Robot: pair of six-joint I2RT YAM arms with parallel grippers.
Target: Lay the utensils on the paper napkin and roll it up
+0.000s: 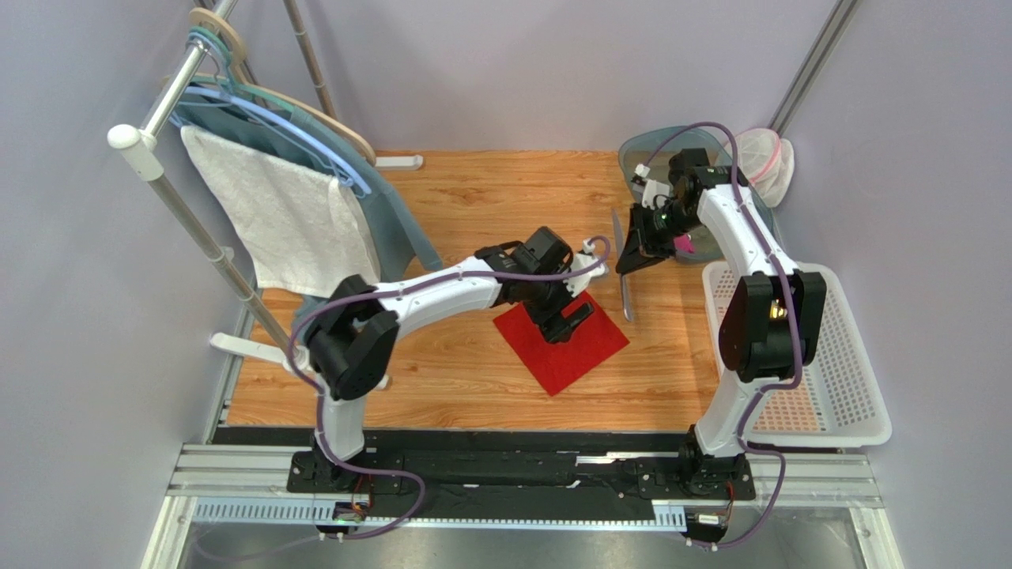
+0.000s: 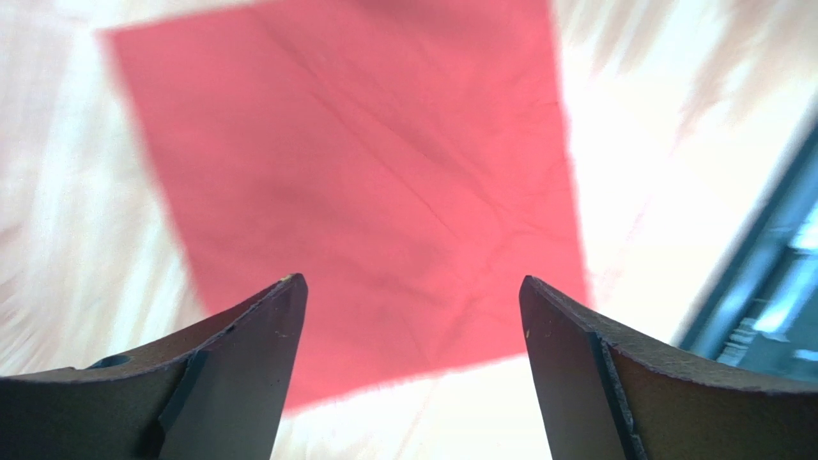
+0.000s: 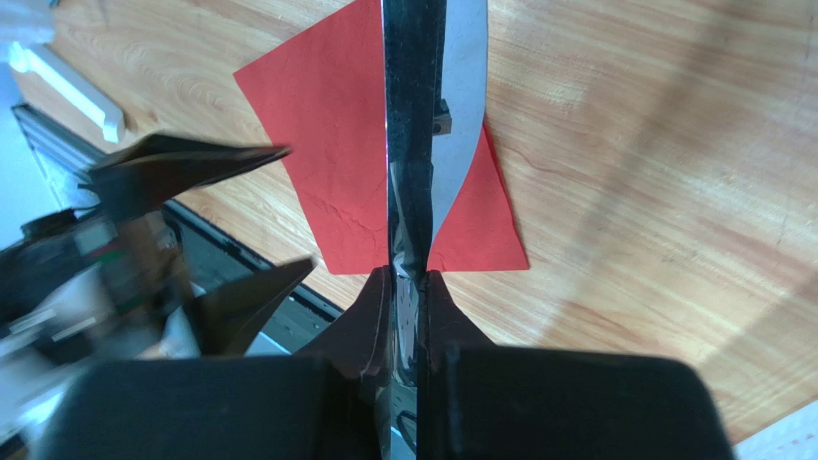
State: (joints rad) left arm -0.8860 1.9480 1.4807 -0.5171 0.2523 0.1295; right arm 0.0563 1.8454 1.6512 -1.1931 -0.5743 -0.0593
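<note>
The napkin [image 1: 558,350] lies flat on the table [image 1: 475,202], about midway between its left and right edges and nearer the near edge than the far one. It is turned so its corners point at the table edges, and it shows a few light creases and no fold.

The left gripper [image 2: 411,280] hangs right above the napkin with its fingers spread wide. Nothing is between them, and only red paper and bare table show in the gap. From the top camera its body covers the far part of the sheet.

The right gripper [image 3: 408,278] is clamped on a knife [image 3: 466,105], its jaws pressed against the metal from both sides. The knife sits over the table to the right of the napkin, running roughly from the far side toward the near side. Its near end comes close to the napkin's right corner (whether it touches paper or wood I cannot tell). In the right wrist camera the shiny blade reaches out from the jaws and crosses in front of the right part of the napkin, with the left gripper's open fingers off to the left.

A white basket [image 1: 837,356] stands at the table's right edge. A white towel [image 1: 279,219] hangs on a rack beyond the left edge.
</note>
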